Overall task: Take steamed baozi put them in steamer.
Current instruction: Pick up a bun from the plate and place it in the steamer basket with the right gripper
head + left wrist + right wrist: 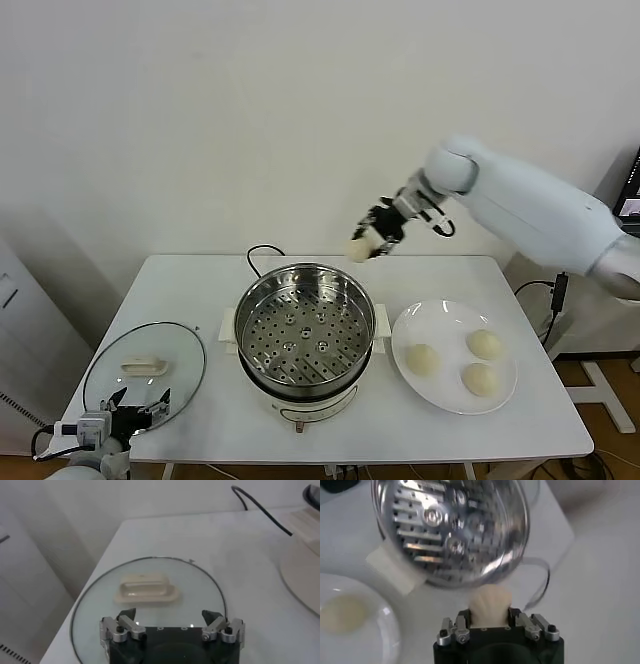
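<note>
A: Which step is in hand?

B: Carrying the first bun, I'd judge. The right gripper (368, 240) hangs in the air above the far right rim of the steamer (304, 330), with its jaws clenched on one steamed baozi (357, 248). In the right wrist view the bun (490, 605) sits squeezed between the two jaws, the perforated tray (447, 527) spread out beyond it.

A: And the rest of the baozi?

B: Three are on the white plate (410, 375), just right of the steamer: one on the left side (422, 359), one toward the far right (484, 343), one on the near right (480, 378). The tray inside the steamer (300, 338) holds nothing yet.

A: So roughly a quarter of the way?

B: Less than that, I'd say, since no bun has landed in the pot.

A: What does the next move call for?

B: The bun sits over the far rim, not the middle. The arm probably needs to come nearer and a little left so the bun is over the tray, then lower before the jaws let go. Dropped from this height, a soft bun could bounce or roll, and released here it might clip the rim.

A: The other arm?

B: The left gripper (135, 408) is parked at the near left, over the near edge of the glass lid (145, 362) lying on the table (520, 420). Its jaws stand released and hold nothing; the left wrist view shows them spread on either side, with the lid's white handle (146, 589) beyond.
</note>
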### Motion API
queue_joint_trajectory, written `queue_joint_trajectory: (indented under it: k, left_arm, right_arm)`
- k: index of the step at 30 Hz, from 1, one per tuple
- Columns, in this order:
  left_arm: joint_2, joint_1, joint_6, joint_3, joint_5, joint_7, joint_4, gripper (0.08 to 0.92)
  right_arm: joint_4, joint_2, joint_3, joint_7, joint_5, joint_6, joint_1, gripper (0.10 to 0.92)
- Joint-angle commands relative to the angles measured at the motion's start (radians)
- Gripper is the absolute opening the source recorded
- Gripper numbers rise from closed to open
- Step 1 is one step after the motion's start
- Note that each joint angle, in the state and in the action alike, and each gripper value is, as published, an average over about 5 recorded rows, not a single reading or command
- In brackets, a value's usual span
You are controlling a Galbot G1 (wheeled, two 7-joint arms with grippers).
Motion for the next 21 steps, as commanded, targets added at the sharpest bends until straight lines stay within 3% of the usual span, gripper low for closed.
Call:
queue_joint_trajectory:
  k: [1,12,21]
  left_arm:
    - [0.002,0.0,0.001,-0.002,0.005,0.0,-0.004,0.823]
    - [-0.002,0.004,-0.003,0.0,0.005,0.0,-0.004,0.823]
    - [-0.004,0.003,-0.003,0.002,0.008,0.0,0.0,0.823]
  right_arm:
    - [0.037,0.146,-0.027,-0.023,-0.104,0.279,0.03,0.467]
    - [0.034,0.17,0.046,-0.043,-0.42,0.298,-0.126,0.467]
    - [0.022,0.183,0.096,-0.047,-0.527,0.298,-0.229,0.468]
